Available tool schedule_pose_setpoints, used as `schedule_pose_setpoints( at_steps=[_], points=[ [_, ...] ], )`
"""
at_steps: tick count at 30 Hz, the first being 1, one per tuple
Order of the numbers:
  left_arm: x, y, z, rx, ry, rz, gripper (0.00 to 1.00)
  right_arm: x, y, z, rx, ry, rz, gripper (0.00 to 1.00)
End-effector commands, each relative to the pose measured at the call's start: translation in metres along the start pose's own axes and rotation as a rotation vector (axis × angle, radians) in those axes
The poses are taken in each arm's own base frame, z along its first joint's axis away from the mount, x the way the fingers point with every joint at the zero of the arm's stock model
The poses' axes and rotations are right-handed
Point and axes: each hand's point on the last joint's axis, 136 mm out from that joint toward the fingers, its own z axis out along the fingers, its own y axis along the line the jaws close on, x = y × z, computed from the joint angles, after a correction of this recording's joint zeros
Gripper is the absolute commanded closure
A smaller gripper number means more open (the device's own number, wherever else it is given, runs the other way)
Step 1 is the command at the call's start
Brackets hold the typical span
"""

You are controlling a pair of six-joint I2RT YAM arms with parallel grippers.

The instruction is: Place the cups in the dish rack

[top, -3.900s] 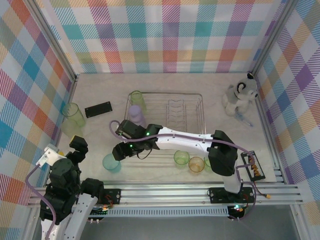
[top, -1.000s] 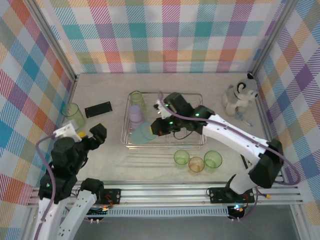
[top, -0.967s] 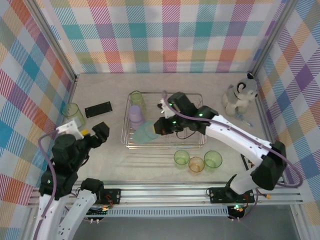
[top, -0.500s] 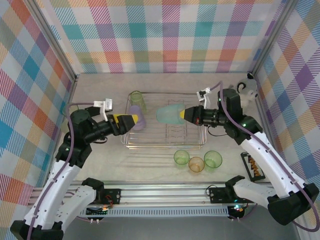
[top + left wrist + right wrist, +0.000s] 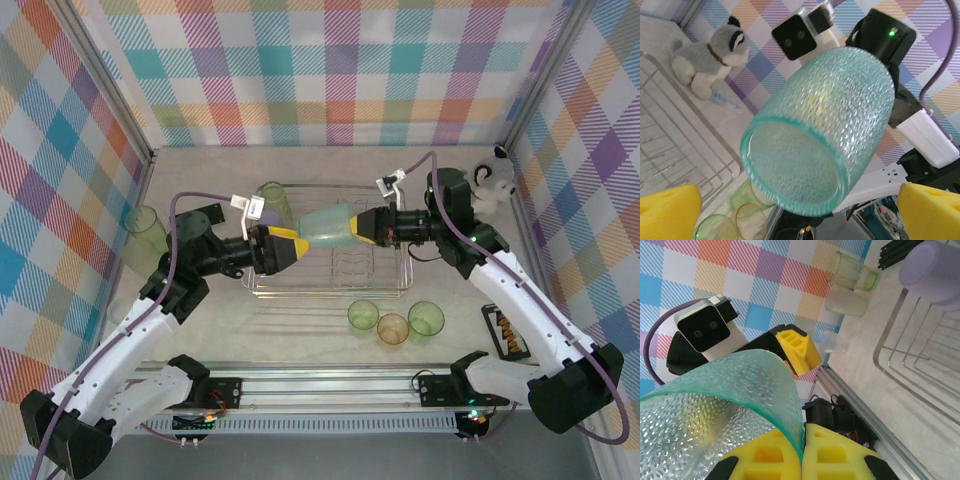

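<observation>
The right gripper (image 5: 372, 226) is clamped on the rim of the teal cup (image 5: 325, 228), holding it sideways in the air above the dish rack (image 5: 330, 291). The cup's base points at the left gripper (image 5: 296, 246), whose jaws gape wide just short of it, likely to take it over.

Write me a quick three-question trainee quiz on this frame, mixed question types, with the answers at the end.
1. Multiple choice: the teal cup is gripped by A) the left gripper, B) the right gripper, C) neither.
2. True or false: the lavender cup stands on the table, outside the dish rack.
3. Short answer: how many cups stand on the table in the row in front of the dish rack?
Key: 1 B, pinched at its rim and held sideways above the dish rack. 2 False, it sits inside the dish rack. 3 Three.
</observation>
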Motion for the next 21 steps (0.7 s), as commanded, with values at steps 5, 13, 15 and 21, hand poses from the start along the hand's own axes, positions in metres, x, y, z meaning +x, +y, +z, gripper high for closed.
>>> schedule_pose_setpoints(
  at_steps=[5,13,15,21],
  points=[
    [-0.014,-0.02,0.004,0.113,-0.063,0.023,0.0,-0.001,0.027,0.002,-0.103,0.03,-0.046,1.0],
    [-0.001,-0.009,0.009,0.079,-0.01,0.016,0.01,-0.009,0.026,0.012,-0.119,0.052,-0.041,1.0],
    [-0.002,-0.013,0.007,0.087,-0.02,0.029,0.01,-0.008,0.023,0.016,-0.119,0.067,-0.033,1.0],
    [-0.005,-0.015,0.005,0.083,-0.033,0.025,0.02,-0.009,0.017,0.026,-0.111,0.081,-0.024,1.0]
  ],
)
